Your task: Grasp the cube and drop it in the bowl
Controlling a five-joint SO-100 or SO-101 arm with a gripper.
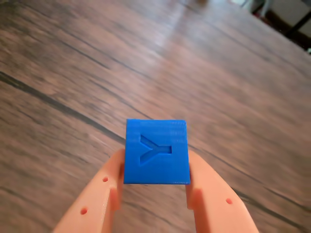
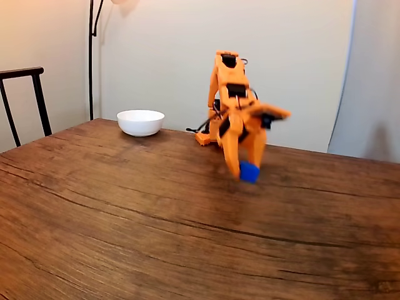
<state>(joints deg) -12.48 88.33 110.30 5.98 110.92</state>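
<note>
Clamping the blue cube (image 1: 156, 151) between gripper (image 1: 155, 187) fingers, grasp apparently done, carry to white bowl (image 2: 140, 122) far off remaining.

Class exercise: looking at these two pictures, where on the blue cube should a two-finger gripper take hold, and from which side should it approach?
Grip the cube on its two opposite flat side faces, coming from above. The wrist view shows why: the gripper is shut on it, one orange finger on each side, the Y-marked face left free. Parallel faces suit flat fingers.
</note>
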